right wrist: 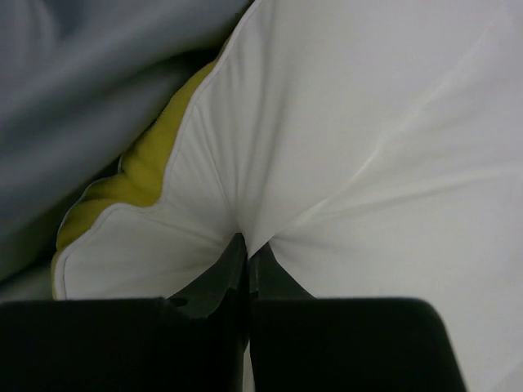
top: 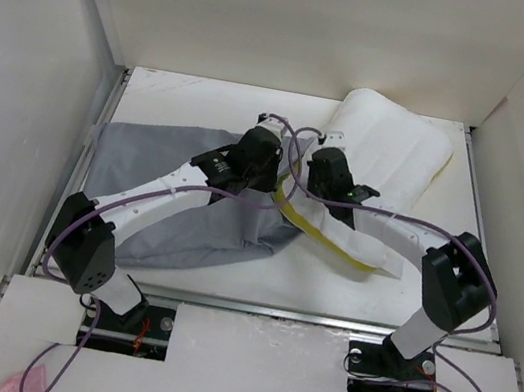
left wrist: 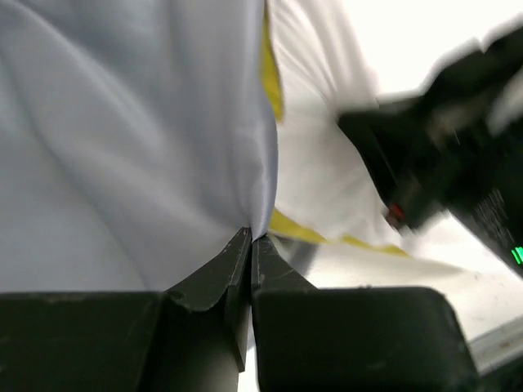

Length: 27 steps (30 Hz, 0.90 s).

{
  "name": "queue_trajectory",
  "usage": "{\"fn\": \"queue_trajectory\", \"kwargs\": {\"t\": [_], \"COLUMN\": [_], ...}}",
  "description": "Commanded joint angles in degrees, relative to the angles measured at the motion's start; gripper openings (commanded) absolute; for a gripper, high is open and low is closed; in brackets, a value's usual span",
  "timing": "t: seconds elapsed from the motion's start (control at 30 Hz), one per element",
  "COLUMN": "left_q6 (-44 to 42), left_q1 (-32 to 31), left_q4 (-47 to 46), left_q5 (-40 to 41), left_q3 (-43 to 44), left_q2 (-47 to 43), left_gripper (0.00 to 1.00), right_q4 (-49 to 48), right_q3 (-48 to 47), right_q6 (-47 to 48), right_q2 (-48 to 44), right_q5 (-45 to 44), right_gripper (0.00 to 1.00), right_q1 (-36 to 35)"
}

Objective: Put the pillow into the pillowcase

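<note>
Two pinches are set, one on each cloth. The left gripper point(left wrist: 250, 237) has its jaws closed tight on a fold at the edge of the pillowcase point(top: 148, 151), and the right gripper point(right wrist: 245, 243) is clamped the same way on a pucker of the pillow point(top: 392, 148). The pillowcase lies limp and creased over the left half of the table point(top: 189, 92), a thin grey sack. The pillow slants from the middle toward the far right, plump and smooth-skinned, with soft quilted ridges. Its yellow trim point(top: 321, 237) runs along the near-left end, just beside the grey edge and partly tucked under it in the right wrist view. This looks like the start of insertion, with the mouth held and the pillow's leading end at it, but little or none inside. The next move likely calls for the left arm to lift its hem so the mouth gapes. The right arm would then push the trimmed end leftward, low, so the soft corner does not fold back.
</note>
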<state>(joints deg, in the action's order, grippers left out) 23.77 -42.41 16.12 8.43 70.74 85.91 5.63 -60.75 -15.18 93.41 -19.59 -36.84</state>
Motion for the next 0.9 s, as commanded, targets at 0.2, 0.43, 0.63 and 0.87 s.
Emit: {"fn": "queue_trajectory", "kwargs": {"t": [0.2, 0.43, 0.63, 0.87], "left_q6": [-0.4, 3.3, 5.1, 5.1], "left_q1": [-3.7, -5.0, -5.0, -2.8], "left_q4": [-1.3, -1.8, -3.2, -1.0], "left_q5": [-5.3, -6.0, -5.4, -1.6], "left_q3": [-0.7, -4.6, -6.7, -4.2], "left_q2": [-4.4, -5.6, -6.2, -6.2], "left_gripper": [0.0, 0.0, 0.07, 0.68], "right_q4": [9.2, 8.1, 0.0, -5.6], "right_q3": [-33.2, -41.3, -41.1, -35.3], "right_q6": [-19.0, -32.5, -35.1, -24.5], "right_q2": [13.1, 18.9, 22.5, 25.9], "right_q5": [-18.5, -13.5, -9.9, -2.0], "right_gripper": [0.0, 0.0, 0.0, 0.24], "right_q1": [1.5, 4.5, 5.1, 4.1]}}
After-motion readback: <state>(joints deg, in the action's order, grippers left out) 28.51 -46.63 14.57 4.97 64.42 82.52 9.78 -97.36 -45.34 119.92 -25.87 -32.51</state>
